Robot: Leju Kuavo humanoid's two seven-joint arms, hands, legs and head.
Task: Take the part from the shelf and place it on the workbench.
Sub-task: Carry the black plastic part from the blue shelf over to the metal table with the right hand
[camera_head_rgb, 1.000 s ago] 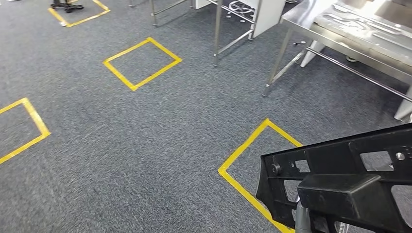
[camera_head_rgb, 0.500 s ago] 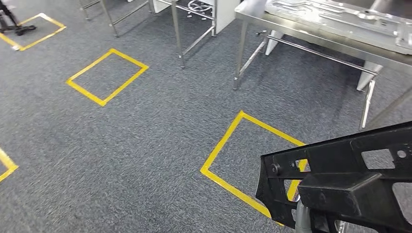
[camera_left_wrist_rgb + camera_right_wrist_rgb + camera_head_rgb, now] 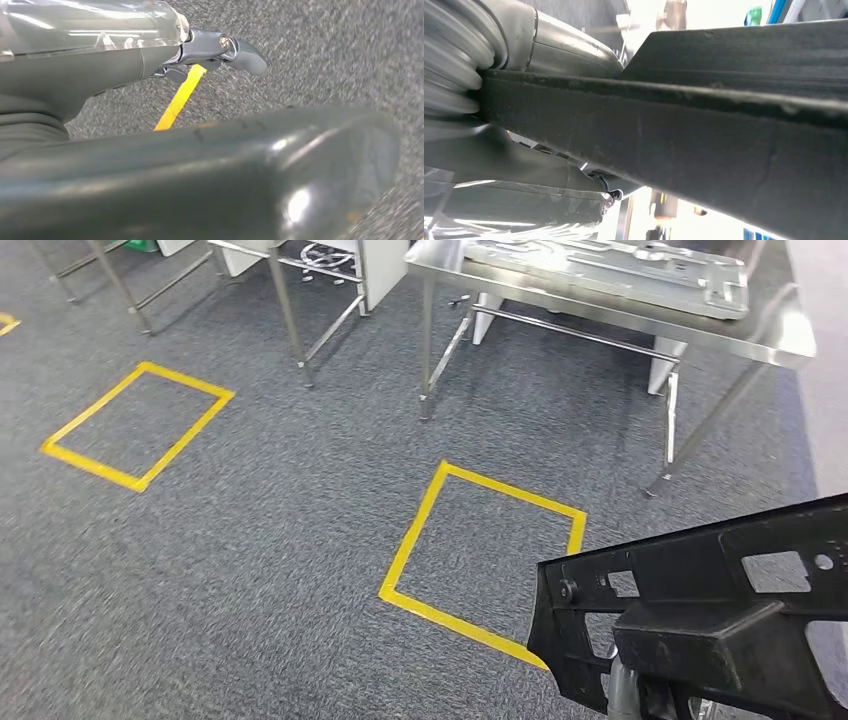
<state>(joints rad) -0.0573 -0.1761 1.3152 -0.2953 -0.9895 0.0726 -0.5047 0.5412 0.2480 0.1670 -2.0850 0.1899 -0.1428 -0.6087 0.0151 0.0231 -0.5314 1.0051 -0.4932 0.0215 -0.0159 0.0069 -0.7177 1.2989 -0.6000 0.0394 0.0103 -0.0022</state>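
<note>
Firmly, right hand (image 3: 514,150) grips the black part (image 3: 700,610) — left hand (image 3: 220,47) holds nothing, fingers apart.

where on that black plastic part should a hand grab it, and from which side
Judging by its shape, grip the black part along one long edge, coming from below, much as the right hand has it now in the right wrist view. It is long, flat and full of cut-outs, so an edge or rib gives fingers something to wrap.

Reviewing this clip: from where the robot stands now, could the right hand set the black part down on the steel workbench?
Probably not yet. The black part sits low by the robot's body, gripped by the right hand, while the steel workbench stands across open carpet beyond the yellow floor square. Nothing blocks the path; it likely needs to walk closer.
</note>
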